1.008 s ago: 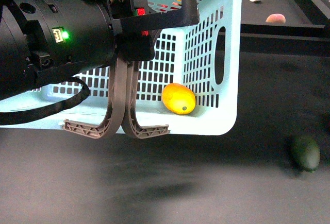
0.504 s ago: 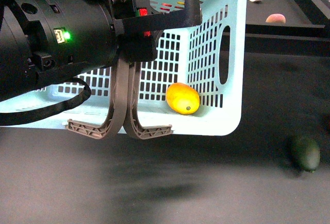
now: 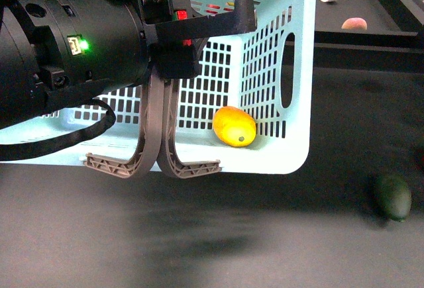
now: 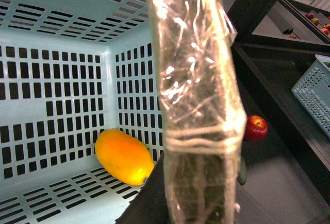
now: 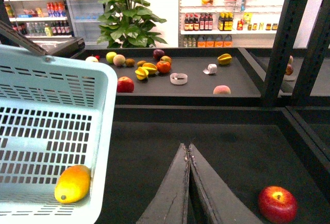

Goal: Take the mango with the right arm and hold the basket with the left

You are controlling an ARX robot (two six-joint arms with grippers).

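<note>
In the shopping basket (image 3: 295,49) lies the mango (image 3: 234,126); left gripper (image 3: 189,43) pinches the shopping basket; right gripper (image 5: 186,149) pressed together, empty; next, likely just steady holding.

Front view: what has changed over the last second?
The basket and the mango inside it shifted slightly right, mostly in the first half-second. The left gripper still holds the handles; the dark green fruit has not moved.

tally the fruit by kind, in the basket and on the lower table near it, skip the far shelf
mango, in the basket: 1
dark green oval fruit: 1
red apple: 1
total: 3
</note>
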